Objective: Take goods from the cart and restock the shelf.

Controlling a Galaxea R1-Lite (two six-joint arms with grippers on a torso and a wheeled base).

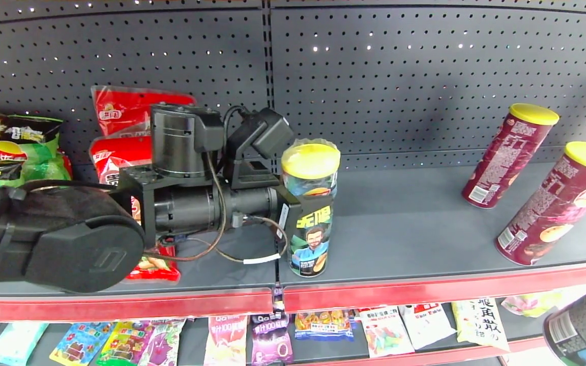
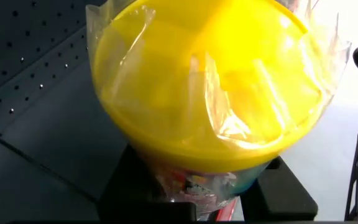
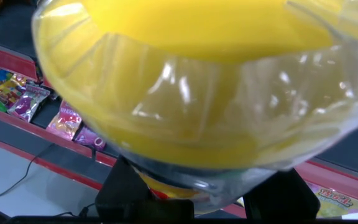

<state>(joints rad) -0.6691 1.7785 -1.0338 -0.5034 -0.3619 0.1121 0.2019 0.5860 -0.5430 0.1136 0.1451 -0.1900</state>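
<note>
The green can (image 1: pixel 312 203), yellow-lidded and wrapped in clear film, stands upright in the left tool (image 1: pixel 309 219). The tool's fingers (image 2: pixel 135 199) are closed against the can's sides below the lid. The can's base is down at the shelf (image 1: pixel 415 229) board, close to the red front rail, though contact there cannot be made out. The second can (image 1: pixel 585 325), also yellow-lidded, is clamped between the fingers (image 3: pixel 126 196) of the right tool (image 3: pixel 201 202), out in front of that rail and lower, over the packets (image 1: pixel 272 335) lying on the lower shelf (image 1: pixel 331 348). Well to the right of the left tool, the nearer maroon can (image 1: pixel 509 155) and the farther maroon can (image 1: pixel 557 203) stand upright on the shelf. Behind the left tool's wrist, red bags (image 1: pixel 130 117) stand against the back panel, with green bags (image 1: pixel 16 147) farther left.
</note>
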